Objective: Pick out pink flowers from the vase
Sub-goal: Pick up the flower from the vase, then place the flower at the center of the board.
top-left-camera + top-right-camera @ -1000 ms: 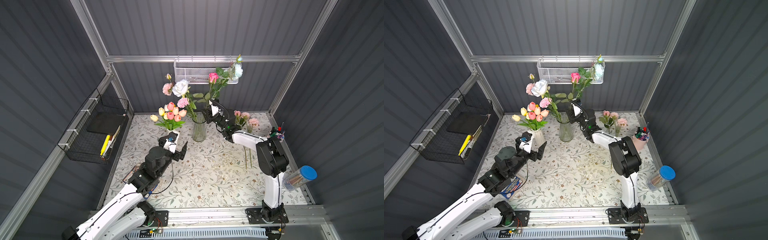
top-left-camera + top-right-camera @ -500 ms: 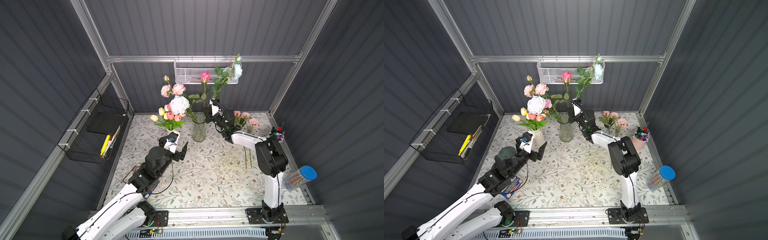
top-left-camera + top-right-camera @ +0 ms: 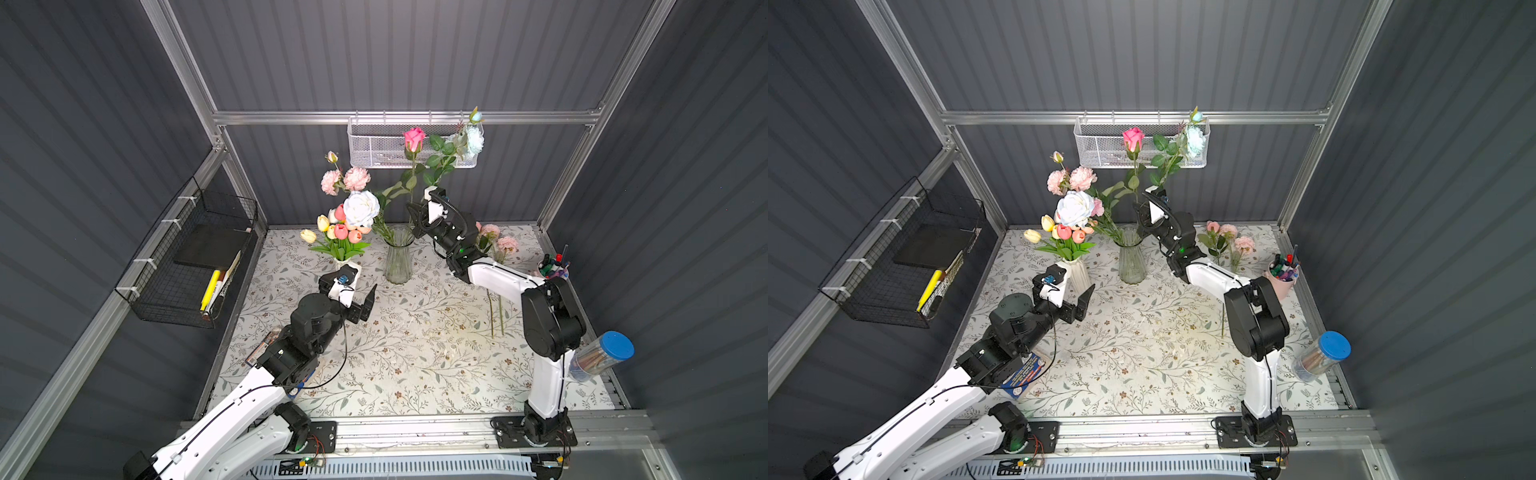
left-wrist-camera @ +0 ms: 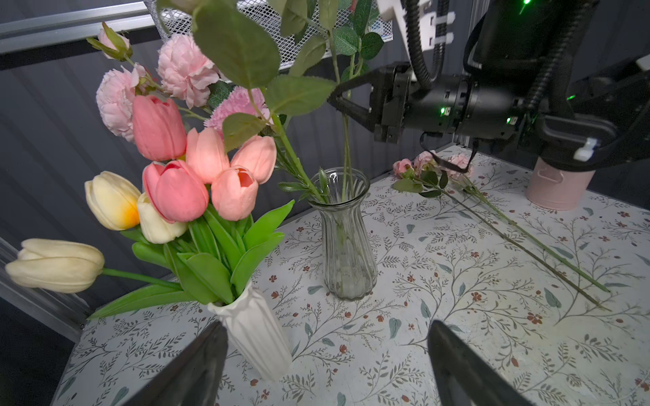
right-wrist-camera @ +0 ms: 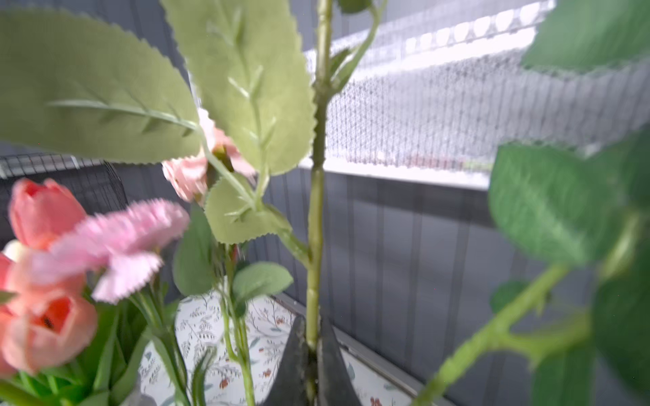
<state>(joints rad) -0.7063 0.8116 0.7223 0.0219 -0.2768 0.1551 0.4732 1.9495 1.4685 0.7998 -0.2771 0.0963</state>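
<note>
A clear glass vase (image 3: 398, 259) (image 3: 1131, 259) (image 4: 346, 239) stands mid-table. It holds pale pink flowers (image 3: 345, 180) (image 3: 1071, 180) (image 4: 183, 66), a white rose (image 3: 360, 208), a pale blue rose (image 3: 473, 139) and a magenta rose (image 3: 414, 138) (image 3: 1133, 138). My right gripper (image 3: 413, 214) (image 3: 1140, 214) (image 4: 334, 98) (image 5: 311, 337) is shut on the magenta rose's stem above the vase mouth. Salmon-pink tulips (image 3: 347, 232) (image 4: 197, 175) stand in a white vase (image 4: 253, 337). My left gripper (image 3: 362, 291) (image 4: 325, 351) hangs open beside that white vase, holding nothing.
Pink flowers (image 3: 496, 241) (image 3: 1229, 237) (image 4: 432, 163) lie on the table at the right. A pink pen cup (image 3: 552, 268) and a blue-lidded jar (image 3: 602, 357) stand at the right edge. A white mesh basket (image 3: 374, 145) hangs on the back wall and a black wire basket (image 3: 195, 266) on the left wall.
The right gripper has closed on the magenta rose's stem, and that rose has shifted left and slightly up. The white rose has swung lower. The left arm has not moved.
</note>
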